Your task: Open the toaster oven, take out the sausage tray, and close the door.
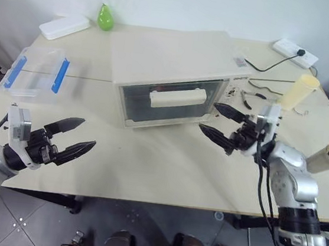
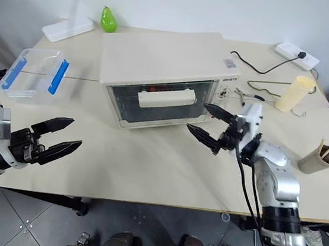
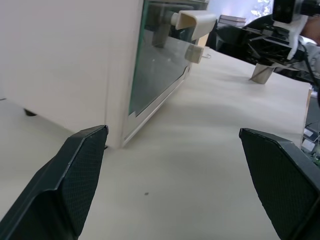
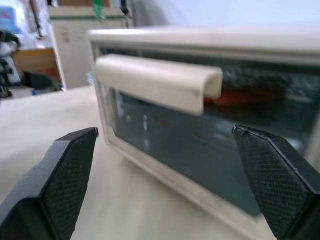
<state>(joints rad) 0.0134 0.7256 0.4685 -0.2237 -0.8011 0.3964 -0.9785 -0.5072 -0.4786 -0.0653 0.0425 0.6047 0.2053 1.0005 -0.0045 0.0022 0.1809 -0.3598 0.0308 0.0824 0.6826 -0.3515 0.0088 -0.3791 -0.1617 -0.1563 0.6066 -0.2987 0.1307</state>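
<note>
Right wrist view puts our wide-open right end effector [image 4: 162, 185] nearest, facing the door's [image 4: 200, 150] crosswise bar handle [image 4: 155, 82].

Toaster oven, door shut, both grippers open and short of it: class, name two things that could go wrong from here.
1. The right gripper sits low and to the side of the door's handle; closing from there could miss the bar or catch only its end.
2. The toaster oven stands loose on the table; with the left gripper away from it, a pull might drag it forward.
</note>
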